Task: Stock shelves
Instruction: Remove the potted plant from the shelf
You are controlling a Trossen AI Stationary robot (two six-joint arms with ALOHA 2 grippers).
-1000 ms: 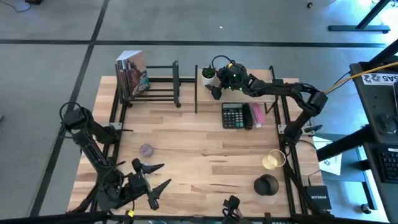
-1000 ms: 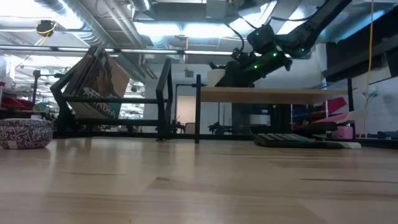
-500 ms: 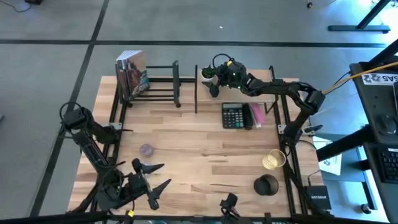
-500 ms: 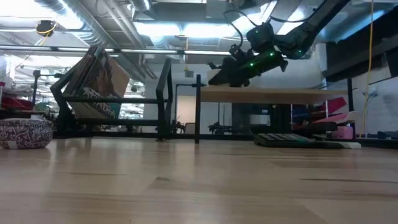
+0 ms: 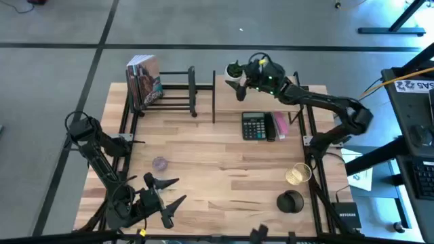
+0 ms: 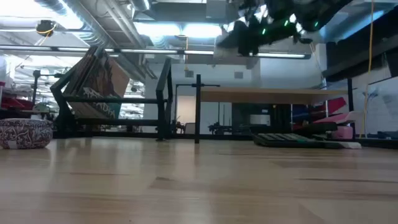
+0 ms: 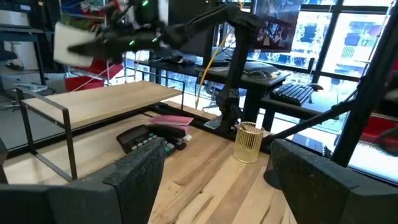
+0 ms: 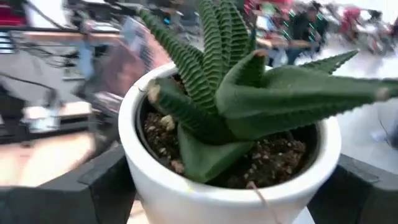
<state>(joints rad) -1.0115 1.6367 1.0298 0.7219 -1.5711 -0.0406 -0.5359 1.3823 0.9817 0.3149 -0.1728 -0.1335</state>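
While a striped succulent in a white pot is pinched between the dark fingers of the right gripper, the stocking can only be judged as partly done. The pot is held in the air, above the far end of the single-board wooden shelf, and is not yet set on any board. Just below and nearer than the gripper, a calculator and a pink object are seen lying flat at the shelf's foot; whether these count as stocked cannot be told. Off to the gripper's side, the black bar rack is seen with books leaning at its far end, so that part appears filled in part. Well apart from the gripper, toward the near edge of the table, a gold wire cup, a black round object and a small patterned bowl are left unshelved. The left gripper is parked near that edge with its fingers spread and nothing between them.
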